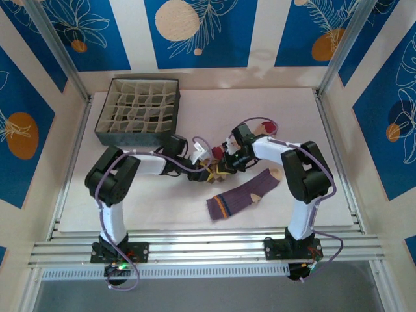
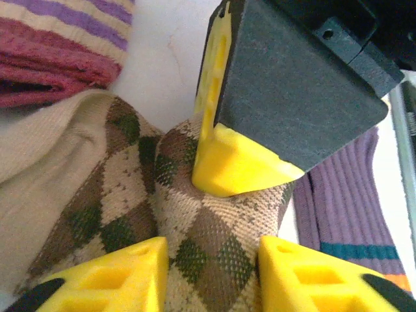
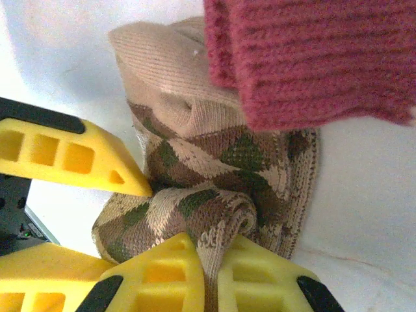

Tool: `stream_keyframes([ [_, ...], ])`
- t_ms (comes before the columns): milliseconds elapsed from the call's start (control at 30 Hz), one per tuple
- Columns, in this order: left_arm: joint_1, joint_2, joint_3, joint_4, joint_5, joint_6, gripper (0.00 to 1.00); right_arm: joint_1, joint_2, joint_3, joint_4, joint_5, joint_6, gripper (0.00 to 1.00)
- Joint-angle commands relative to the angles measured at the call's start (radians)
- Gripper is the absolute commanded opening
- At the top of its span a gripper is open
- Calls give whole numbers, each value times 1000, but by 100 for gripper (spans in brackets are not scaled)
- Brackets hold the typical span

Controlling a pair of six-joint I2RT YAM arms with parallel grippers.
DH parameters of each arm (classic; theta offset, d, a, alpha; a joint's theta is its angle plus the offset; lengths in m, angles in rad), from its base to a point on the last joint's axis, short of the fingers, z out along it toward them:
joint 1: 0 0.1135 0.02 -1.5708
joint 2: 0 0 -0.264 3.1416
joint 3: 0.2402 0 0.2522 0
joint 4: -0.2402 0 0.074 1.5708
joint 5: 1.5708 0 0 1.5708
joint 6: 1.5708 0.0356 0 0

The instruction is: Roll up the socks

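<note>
Left end effector: jaws parted. From its own wrist we see its two yellow fingers either side of the sock, with fabric loose between them; we read that as no grip.
Task's thing: the brown-tan checkered fabric sock lies bunched on the white tabletop, just ahead of the left fingertips and squeezed between the two end effectors.
Right end effector: closed, pinching a raised fold at the sock's curled end between its yellow fingers.
Long axis: in the right wrist view the sock runs straight away from the right fingertips, curled end nearest and plain tan end farthest. From above the bundle is too small for us to tell its direction.
Nearer arm: both are at the sock, but only the right holds it. We judge the roll is the right's to drive and the left's to steady.
Purple ribbed sock: flat on the near side of the right end effector, just beside the checkered one, in neither grip.
Red-toed cream sock: beyond the right end effector, its red knit end lying over the far part of the checkered sock.
Coming move: we judge the roll must advance along that axis, away from the right fingers and toward the tan end under the red knit.
</note>
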Motion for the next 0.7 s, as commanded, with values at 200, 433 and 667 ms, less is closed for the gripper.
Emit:
stream_keyframes([
  [200,-64,-258,-196,159,-213,280,43,16,47,34,-146,87,-26,0],
  [433,-269,-340,-316,279,-647,589,40,25,74,71,-186,70,-36,0],
  [667,-335,-300,-345,394,-749,628,41,28,74,81,-207,74,-39,0],
])
